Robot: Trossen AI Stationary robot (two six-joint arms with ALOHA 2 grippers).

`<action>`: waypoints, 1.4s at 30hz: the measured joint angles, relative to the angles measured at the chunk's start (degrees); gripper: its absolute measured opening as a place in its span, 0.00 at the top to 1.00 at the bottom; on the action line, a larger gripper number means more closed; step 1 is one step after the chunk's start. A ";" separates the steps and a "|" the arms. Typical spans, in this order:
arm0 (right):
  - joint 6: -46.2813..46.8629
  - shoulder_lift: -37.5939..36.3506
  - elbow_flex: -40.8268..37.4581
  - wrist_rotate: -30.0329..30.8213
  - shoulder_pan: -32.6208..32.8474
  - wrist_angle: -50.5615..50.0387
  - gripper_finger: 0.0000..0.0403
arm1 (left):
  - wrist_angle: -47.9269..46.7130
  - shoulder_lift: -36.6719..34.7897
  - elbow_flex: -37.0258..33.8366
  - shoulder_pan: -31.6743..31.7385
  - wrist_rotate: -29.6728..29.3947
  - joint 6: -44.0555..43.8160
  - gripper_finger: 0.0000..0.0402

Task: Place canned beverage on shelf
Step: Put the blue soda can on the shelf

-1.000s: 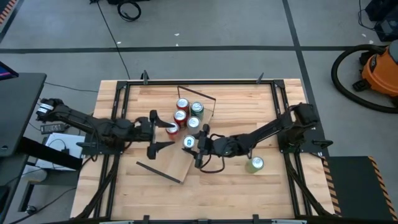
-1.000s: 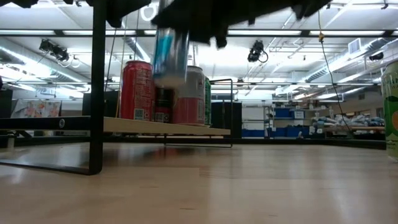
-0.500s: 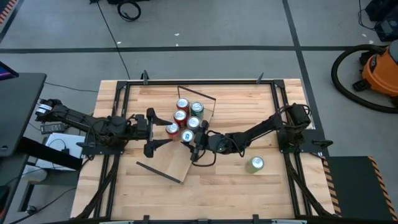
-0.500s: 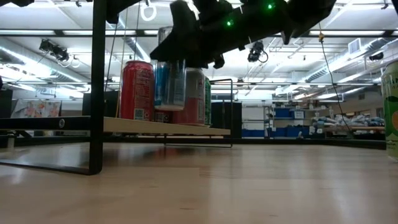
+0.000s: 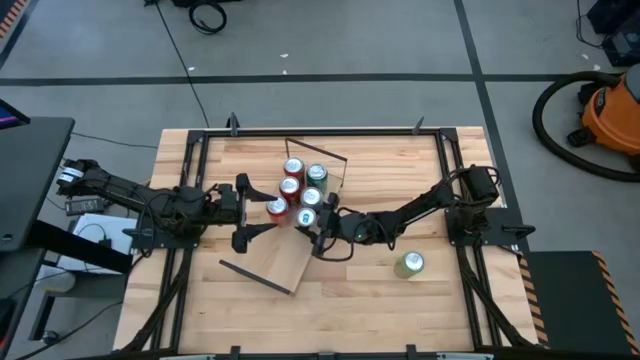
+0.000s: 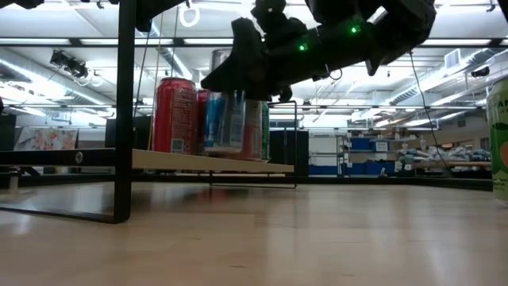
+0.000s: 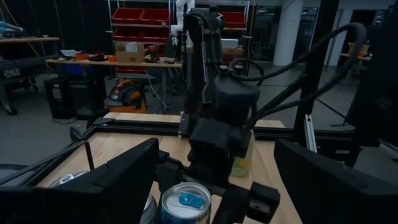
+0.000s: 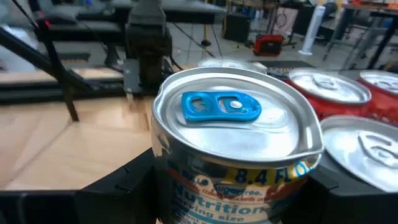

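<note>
Green can (image 5: 410,264) alone on tabletop (image 5: 400,310), near edge, well apart from shelf. Right gripper (image 5: 318,226) clamped on blue-tab can (image 5: 307,216), upright, base at shelf (image 5: 285,255) surface, just beside red cans. Left gripper (image 5: 247,213) spread wide, holding nothing, over shelf's left side. Farther back: red can (image 5: 293,169), green-top can (image 5: 317,174).

Glossy metal can (image 8: 233,134), light-wood shelf (image 6: 210,164)

Grey concrete floor (image 5: 330,40) with dark tape lines surrounds the table; an orange shop vacuum (image 5: 610,112) stands far right; ceiling strip lights (image 6: 79,41) glow overhead.
</note>
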 joint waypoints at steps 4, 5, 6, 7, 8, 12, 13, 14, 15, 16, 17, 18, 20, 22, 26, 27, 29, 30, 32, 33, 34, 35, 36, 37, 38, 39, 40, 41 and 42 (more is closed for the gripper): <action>0.26 -0.02 -1.28 -2.91 -0.54 1.48 0.38 | 0.00 0.00 0.00 0.02 0.00 -0.02 0.18; 0.28 0.00 -1.45 -3.20 -0.71 1.28 0.38 | 0.00 0.00 0.00 0.02 0.01 -0.02 0.18; 0.28 0.00 -1.56 -3.44 -0.82 1.19 0.38 | 0.00 0.00 0.00 0.00 0.00 -0.02 0.18; 0.26 0.00 -1.58 -3.55 -0.95 1.30 0.38 | 0.00 0.00 0.00 0.02 0.00 -0.02 0.18; 0.24 0.00 -1.58 -3.55 -1.11 1.40 0.38 | 0.00 0.02 0.00 0.02 0.01 -0.02 0.18; 0.13 0.00 -1.58 -3.71 -1.65 1.16 0.38 | 0.00 0.02 0.00 0.01 0.02 -0.04 0.18; 0.33 0.00 -1.58 -4.08 -1.85 1.16 0.38 | 0.00 0.02 0.00 0.01 0.02 -0.02 0.18; 0.39 0.00 -1.58 -4.92 -2.07 1.16 0.37 | 0.01 0.02 0.00 0.01 0.02 -0.03 0.18; 0.39 0.00 -1.58 -5.85 -2.31 1.16 0.36 | 0.00 0.02 0.00 0.02 0.02 -0.02 0.18; 0.59 0.00 -1.58 -6.52 -2.45 1.15 0.35 | 0.01 0.02 0.00 0.02 0.02 -0.03 0.18; 1.15 0.25 -1.58 -6.67 -2.58 1.36 0.34 | 0.00 0.02 0.00 0.00 0.02 -0.02 0.18; 1.64 0.68 -1.55 -6.64 -2.69 2.04 0.32 | 0.02 0.02 0.00 0.02 0.02 -0.02 0.18; 2.52 1.05 -1.54 -6.79 -2.78 1.39 0.29 | 0.00 0.02 0.00 0.00 0.02 -0.02 0.18; 3.15 2.11 -1.30 -6.76 -2.80 2.28 0.27 | -0.10 0.03 0.00 0.01 0.04 -0.03 0.18; 2.88 2.80 -1.09 -5.85 -2.68 2.06 0.25 | -0.47 0.04 0.00 0.04 0.04 -0.04 0.18; 2.74 2.80 -0.97 -5.53 -2.56 2.16 0.25 | -0.59 0.04 0.00 0.07 0.04 -0.04 0.18; 1.91 2.79 -0.64 -4.46 -2.15 1.94 0.26 | -0.57 0.04 0.00 0.07 0.04 -0.04 0.18; 1.35 2.79 -0.41 -4.23 -1.92 2.01 0.26 | -0.62 0.04 0.00 0.07 0.04 -0.03 0.18; 0.34 2.78 0.25 -3.13 -1.40 1.83 0.26 | -0.64 0.04 0.00 0.07 0.04 -0.04 0.18; -0.07 2.78 0.64 -3.13 -1.29 1.59 0.26 | -0.82 0.04 0.00 0.07 0.04 -0.02 0.18; -0.13 2.78 1.04 -3.12 -1.20 1.40 0.26 | -0.89 0.04 0.00 0.07 0.04 -0.04 0.18; -0.15 2.78 1.48 -3.13 -1.18 0.93 0.25 | -0.87 0.04 0.00 0.07 0.04 -0.04 0.18; -0.21 2.78 1.94 -3.13 -1.18 0.23 0.25 | -0.94 0.04 0.00 0.07 0.04 -0.04 0.18; -0.24 2.78 2.34 -3.17 -1.18 -0.38 0.25 | -0.96 0.04 0.00 0.07 0.04 -0.04 0.18; -0.27 2.78 2.65 -3.20 -1.18 -1.01 0.24 | -0.94 0.04 0.00 0.07 0.04 -0.04 0.18; -0.29 2.78 2.97 -3.20 -1.18 -1.40 0.24 | -0.94 0.04 0.00 0.07 0.04 -0.04 0.18; -0.37 2.78 3.30 -3.20 -1.18 -1.80 0.23 | -1.00 0.04 0.00 0.07 0.04 -0.04 0.18; -0.87 2.78 3.62 -3.16 -1.18 -1.95 0.22 | -0.97 0.04 0.00 0.07 0.04 -0.04 0.18; -1.60 2.78 3.95 -3.12 -1.18 -2.24 0.21 | -0.96 0.04 0.00 0.07 0.04 -0.04 0.18</action>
